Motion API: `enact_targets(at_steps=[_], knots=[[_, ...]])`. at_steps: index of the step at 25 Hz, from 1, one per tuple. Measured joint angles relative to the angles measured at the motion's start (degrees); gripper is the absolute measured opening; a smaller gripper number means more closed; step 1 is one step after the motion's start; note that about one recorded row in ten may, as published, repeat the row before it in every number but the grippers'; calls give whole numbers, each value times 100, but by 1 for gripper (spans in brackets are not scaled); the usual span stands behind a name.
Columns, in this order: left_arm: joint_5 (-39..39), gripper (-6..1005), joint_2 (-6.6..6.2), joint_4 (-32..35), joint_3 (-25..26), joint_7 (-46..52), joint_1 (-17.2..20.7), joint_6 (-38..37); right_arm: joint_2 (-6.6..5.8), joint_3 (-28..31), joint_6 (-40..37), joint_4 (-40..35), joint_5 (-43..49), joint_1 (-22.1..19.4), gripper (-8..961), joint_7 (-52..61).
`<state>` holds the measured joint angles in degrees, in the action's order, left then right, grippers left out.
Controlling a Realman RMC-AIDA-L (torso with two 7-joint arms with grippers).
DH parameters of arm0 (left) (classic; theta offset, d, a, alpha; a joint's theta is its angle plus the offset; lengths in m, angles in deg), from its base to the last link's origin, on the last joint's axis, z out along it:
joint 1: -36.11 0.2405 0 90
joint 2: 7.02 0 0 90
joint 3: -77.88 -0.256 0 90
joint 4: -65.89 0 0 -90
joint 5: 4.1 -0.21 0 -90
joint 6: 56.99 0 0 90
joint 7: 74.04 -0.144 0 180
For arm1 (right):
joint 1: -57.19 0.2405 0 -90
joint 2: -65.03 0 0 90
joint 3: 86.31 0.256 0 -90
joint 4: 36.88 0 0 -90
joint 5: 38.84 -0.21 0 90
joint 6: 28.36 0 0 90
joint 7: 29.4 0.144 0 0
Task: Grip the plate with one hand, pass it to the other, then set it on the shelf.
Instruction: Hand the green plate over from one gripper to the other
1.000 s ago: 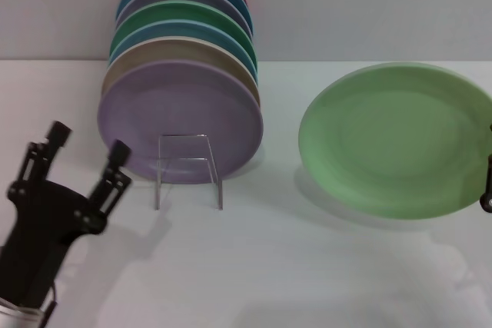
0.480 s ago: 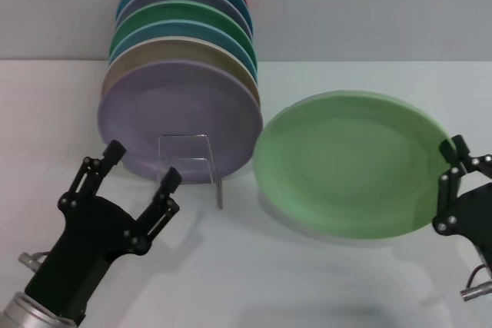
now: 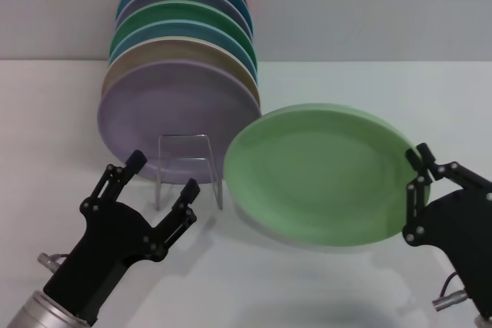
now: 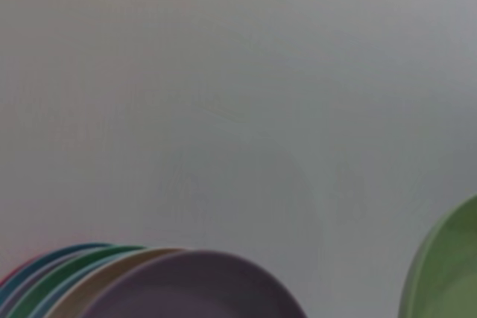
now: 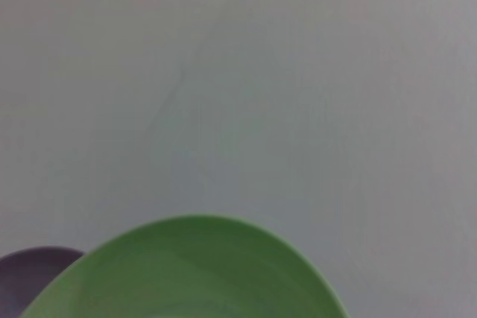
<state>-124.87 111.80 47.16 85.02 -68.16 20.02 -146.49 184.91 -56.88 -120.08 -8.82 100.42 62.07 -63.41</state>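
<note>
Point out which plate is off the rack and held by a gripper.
The pale green plate: the right gripper clamps its rim, holding it tilted beside the lavender plate fronting the racked stack.

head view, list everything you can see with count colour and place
pale green plate: 1, mint green, held off the table at centre right, gripped at its right rim
stacked plates: 7 leaning in a row at back left; front to back lavender, tan, blue, dark green, purple-grey, blue, dark red
plate rack: 1, clear thin frame, in front of the lavender plate
table: 1, white, with a pale wall behind
left pincer: 1, black, open, low left beside the rack, holding nothing
right pincer: 1, black, low right, shut on the pale green plate's rim
</note>
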Motion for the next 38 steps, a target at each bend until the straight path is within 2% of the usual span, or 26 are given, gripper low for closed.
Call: enact_targets(at_steps=[22, 38], knots=[[0, 803, 18, -108, -132, 33, -264, 592, 0, -281, 237, 24, -49, 315, 20, -53], [43, 798, -9, -50, 77, 299, -311, 771, 0, -285, 320, 24, -54, 331, 21, -53]])
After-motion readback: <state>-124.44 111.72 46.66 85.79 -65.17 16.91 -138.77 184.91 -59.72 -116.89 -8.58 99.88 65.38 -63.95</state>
